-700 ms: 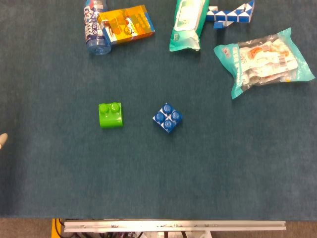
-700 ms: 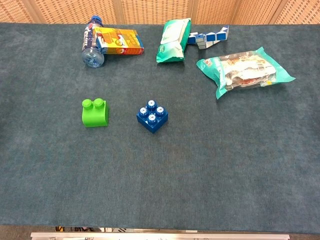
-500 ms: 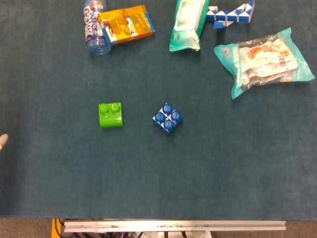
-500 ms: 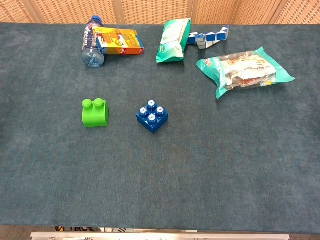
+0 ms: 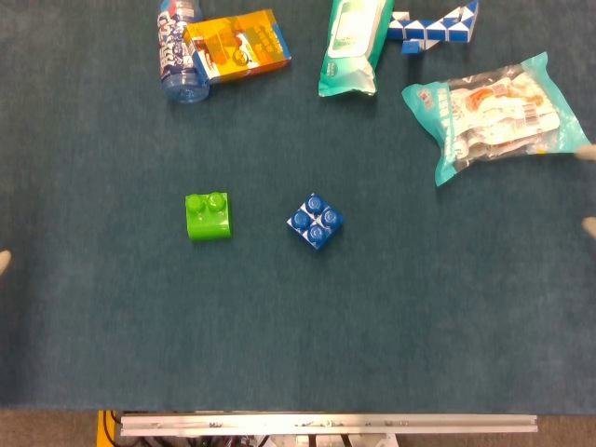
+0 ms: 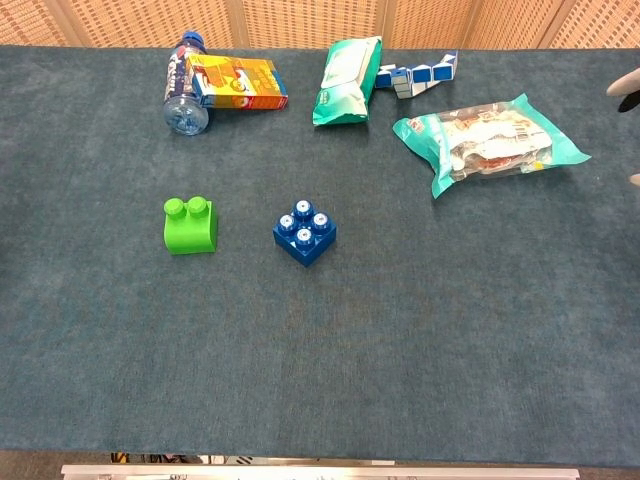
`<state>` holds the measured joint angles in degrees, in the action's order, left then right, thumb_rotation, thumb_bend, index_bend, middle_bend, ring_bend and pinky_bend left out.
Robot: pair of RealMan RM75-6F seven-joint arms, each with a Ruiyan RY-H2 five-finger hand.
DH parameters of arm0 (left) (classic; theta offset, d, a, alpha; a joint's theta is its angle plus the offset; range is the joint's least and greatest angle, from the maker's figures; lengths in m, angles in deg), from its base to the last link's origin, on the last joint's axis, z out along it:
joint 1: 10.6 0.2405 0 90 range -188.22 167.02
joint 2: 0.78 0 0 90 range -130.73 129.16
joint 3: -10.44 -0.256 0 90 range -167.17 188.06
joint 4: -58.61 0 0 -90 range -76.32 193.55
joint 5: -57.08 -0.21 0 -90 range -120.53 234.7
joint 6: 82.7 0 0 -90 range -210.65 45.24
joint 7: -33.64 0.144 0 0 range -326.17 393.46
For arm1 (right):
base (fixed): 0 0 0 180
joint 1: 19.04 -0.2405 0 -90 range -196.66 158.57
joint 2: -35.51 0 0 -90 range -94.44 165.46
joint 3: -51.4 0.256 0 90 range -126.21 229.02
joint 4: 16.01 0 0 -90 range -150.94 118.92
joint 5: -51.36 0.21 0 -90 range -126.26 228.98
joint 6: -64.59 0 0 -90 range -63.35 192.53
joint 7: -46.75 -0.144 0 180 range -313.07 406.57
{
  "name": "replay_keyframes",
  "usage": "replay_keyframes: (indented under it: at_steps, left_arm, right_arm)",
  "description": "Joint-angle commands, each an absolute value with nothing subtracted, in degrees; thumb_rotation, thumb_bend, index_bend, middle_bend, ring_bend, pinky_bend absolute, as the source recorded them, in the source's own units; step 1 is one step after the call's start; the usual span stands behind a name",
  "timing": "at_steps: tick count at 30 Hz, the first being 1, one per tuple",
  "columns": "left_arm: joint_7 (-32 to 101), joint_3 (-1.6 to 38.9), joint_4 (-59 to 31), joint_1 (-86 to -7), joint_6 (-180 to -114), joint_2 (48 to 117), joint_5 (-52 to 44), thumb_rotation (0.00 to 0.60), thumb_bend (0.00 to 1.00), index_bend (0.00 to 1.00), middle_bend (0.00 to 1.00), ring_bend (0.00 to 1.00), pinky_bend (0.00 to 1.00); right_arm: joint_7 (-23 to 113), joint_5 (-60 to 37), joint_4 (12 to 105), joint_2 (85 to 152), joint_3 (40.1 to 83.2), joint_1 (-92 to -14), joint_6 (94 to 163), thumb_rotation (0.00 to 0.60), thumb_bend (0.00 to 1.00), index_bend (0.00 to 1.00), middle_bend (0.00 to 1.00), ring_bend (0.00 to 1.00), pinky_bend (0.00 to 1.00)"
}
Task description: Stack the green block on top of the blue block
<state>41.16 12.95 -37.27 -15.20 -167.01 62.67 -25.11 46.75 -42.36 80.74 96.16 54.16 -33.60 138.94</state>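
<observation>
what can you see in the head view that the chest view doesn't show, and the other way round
Only the head view shows a sliver of the left robot hand at the left edge. Only the chest view shows the wooden wall behind the table. Both share the green block and blue block, standing apart on the table, the clutter along the far side, and blurred fingertips of the right robot hand at the right edge, too little to tell its pose.
</observation>
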Motion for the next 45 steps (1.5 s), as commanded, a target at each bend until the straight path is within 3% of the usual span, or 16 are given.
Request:
replay_keyframes:
  at_steps: [1,13,23,34,45]
  left_arm:
    - [41.03,12.92,-37.56,-15.09,-167.27,62.42,-25.35,0.6,0.14,0.08,0.09,0.1,0.1]
    - [40.83,12.31,-39.1,-14.57,-168.22,61.62,-27.02,0.6,0.15,0.08,0.09,0.1,0.1]
    - [41.21,12.0,-39.97,-14.5,-168.09,61.34,-27.48,0.6,0.15,0.08,0.09,0.1,0.1]
    - [40.69,11.83,-40.04,-14.19,-168.19,61.05,-27.55,0.6,0.15,0.08,0.09,0.1,0.1]
    - [39.33,12.08,-39.23,-13.89,-168.58,60.93,-27.31,0.6,0.15,0.08,0.09,0.1,0.1]
  right_arm:
    - [45.55,-44.75,82.99,95.84,53.53,-38.09,133.09,0.6,0.14,0.27,0.37,0.26,0.39]
    - [44.57,-48.44,82.43,100.64,54.59,-50.11,120.65,0.6,0.12,0.27,0.37,0.26,0.39]
    - [47.63,-46.61,77.44,109.6,57.2,-59.41,112.26,0.6,0.08,0.27,0.34,0.24,0.36]
    - [50.76,-44.22,70.28,118.74,58.23,-66.95,106.54,0.6,0.01,0.23,0.3,0.2,0.32]
    - [52.17,-40.47,63.75,124.85,58.4,-71.33,103.48,0.6,0.01,0.22,0.3,0.2,0.31]
